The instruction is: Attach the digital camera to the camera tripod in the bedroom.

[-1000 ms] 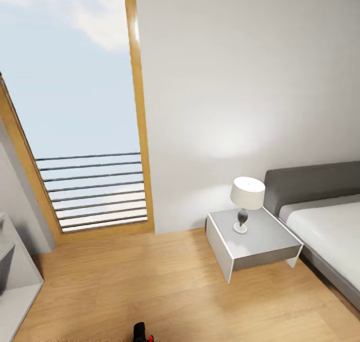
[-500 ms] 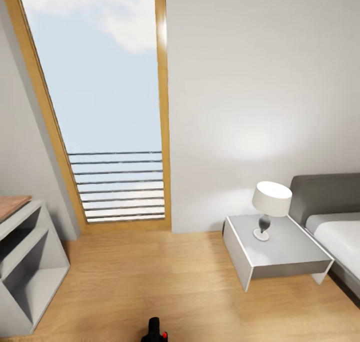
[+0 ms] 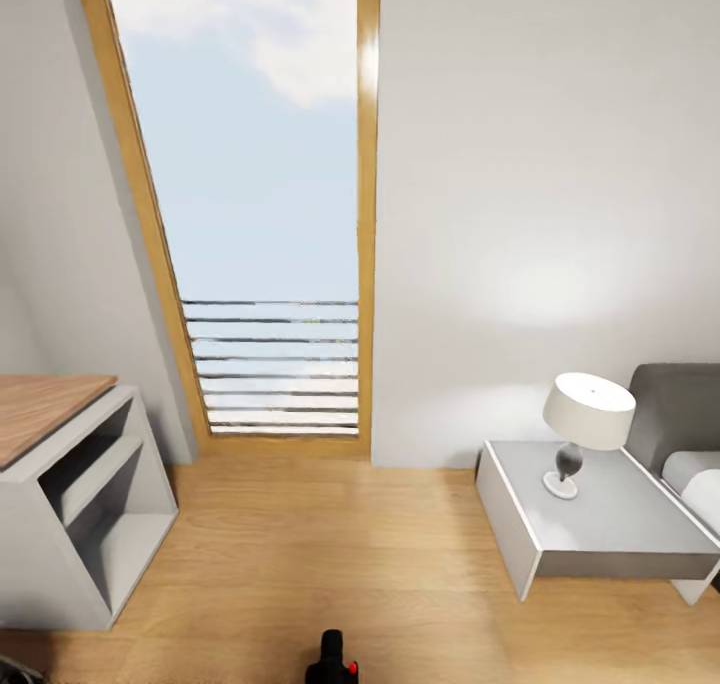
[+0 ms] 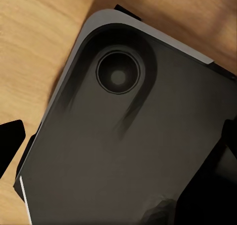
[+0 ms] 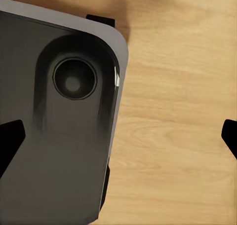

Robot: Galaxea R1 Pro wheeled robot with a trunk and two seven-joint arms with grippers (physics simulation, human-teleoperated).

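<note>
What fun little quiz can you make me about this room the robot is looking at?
1. True or false: the lamp stands on the bedside table.
2. What fills the tall window above its railing bars? A) trees B) sky and cloud C) a brick wall
3. Fill in: the shelf unit at the head view's left has a top made of ____.

Key: 1 true; 2 B; 3 wood.
</note>
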